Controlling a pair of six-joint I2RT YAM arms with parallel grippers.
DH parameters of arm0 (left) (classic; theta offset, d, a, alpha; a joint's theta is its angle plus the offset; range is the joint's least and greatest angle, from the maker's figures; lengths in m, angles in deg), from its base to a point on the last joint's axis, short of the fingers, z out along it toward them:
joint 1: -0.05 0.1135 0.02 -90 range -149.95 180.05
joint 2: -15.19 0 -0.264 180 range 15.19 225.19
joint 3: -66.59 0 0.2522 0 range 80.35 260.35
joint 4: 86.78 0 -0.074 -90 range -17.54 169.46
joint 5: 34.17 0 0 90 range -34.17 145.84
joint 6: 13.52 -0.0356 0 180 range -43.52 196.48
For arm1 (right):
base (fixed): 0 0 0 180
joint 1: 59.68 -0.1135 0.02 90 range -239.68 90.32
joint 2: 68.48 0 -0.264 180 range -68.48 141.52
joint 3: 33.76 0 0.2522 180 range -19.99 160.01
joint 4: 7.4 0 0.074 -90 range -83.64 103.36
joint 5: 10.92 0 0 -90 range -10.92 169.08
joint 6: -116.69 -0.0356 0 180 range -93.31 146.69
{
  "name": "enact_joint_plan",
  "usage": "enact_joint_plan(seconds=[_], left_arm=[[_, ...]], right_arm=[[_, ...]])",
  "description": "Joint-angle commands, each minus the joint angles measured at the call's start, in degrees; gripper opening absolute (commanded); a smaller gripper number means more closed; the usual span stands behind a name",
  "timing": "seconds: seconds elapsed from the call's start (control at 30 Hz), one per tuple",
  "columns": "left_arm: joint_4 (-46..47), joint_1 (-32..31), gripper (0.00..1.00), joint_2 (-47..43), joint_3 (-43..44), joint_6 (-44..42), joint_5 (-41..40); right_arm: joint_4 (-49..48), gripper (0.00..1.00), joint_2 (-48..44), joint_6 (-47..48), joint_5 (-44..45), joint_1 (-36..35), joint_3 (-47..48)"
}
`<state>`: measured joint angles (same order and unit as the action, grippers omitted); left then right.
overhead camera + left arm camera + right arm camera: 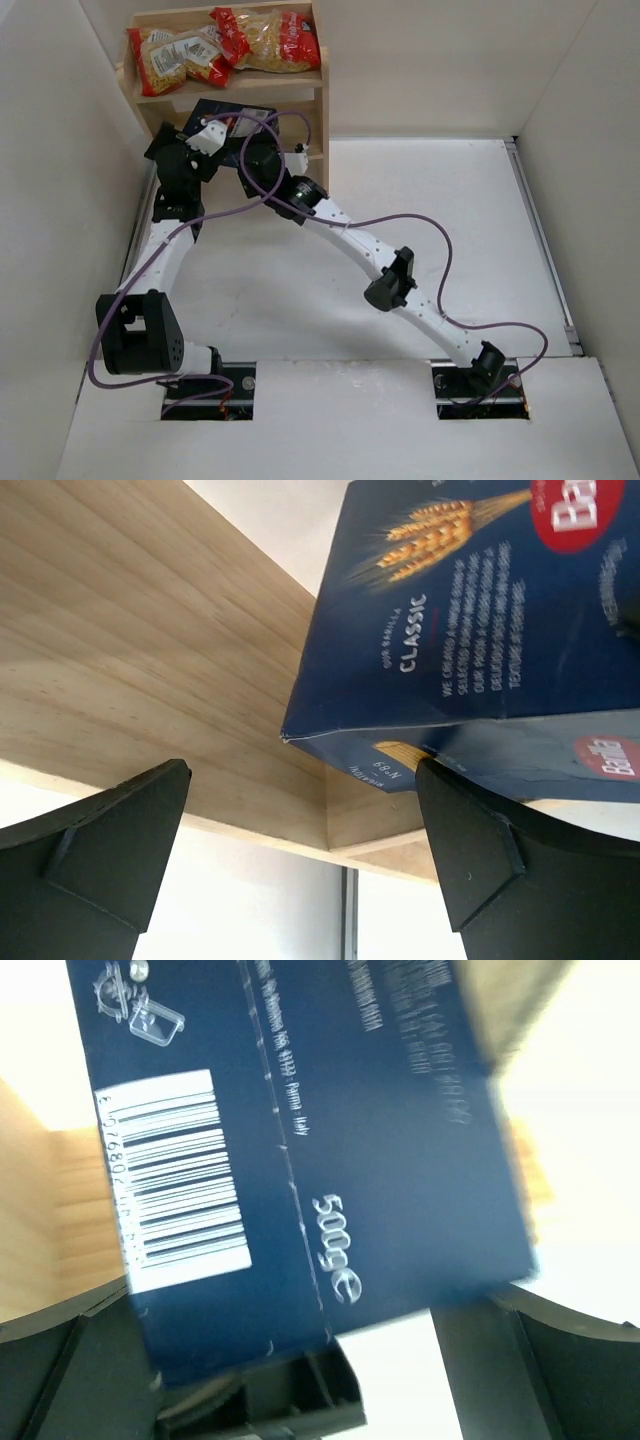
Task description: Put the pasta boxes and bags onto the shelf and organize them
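Both pincers stand apart and empty: left gripper (303,770), right gripper (300,1300). At eleven o'clock, the pasta box (215,108) sits low in the shelf (322,100), apparently tilted. I judge it stiff and light; pinch its narrow sides.

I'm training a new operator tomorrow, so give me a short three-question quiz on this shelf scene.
1. True or false: both pasta bags lie on the top tier of the shelf.
2. Where is the blue box? A) at the shelf's lower tier B) mid-table C) on top of the bags
3. Fill in: the left gripper has its jaws ___.
Key: 1 true; 2 A; 3 open.
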<state>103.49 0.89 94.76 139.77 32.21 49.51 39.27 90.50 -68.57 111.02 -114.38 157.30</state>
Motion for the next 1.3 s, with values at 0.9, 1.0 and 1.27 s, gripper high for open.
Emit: enact_joint_plan(seconds=[0.9,1.0,1.27], left_arm=[[-2.42,-11.52,1.00,-1.89,1.48,7.01,1.32],[-2.06,-12.66,1.00,1.28,4.64,6.13,1.32],[-1.53,-14.68,1.00,6.22,9.84,5.42,-0.79]], right_arm=[[66.06,1.00,-27.84,29.51,45.21,-4.14,3.76],[66.06,1.00,-29.77,32.50,49.08,-4.14,3.76],[66.15,1.00,-34.52,36.02,50.50,-1.60,3.67]])
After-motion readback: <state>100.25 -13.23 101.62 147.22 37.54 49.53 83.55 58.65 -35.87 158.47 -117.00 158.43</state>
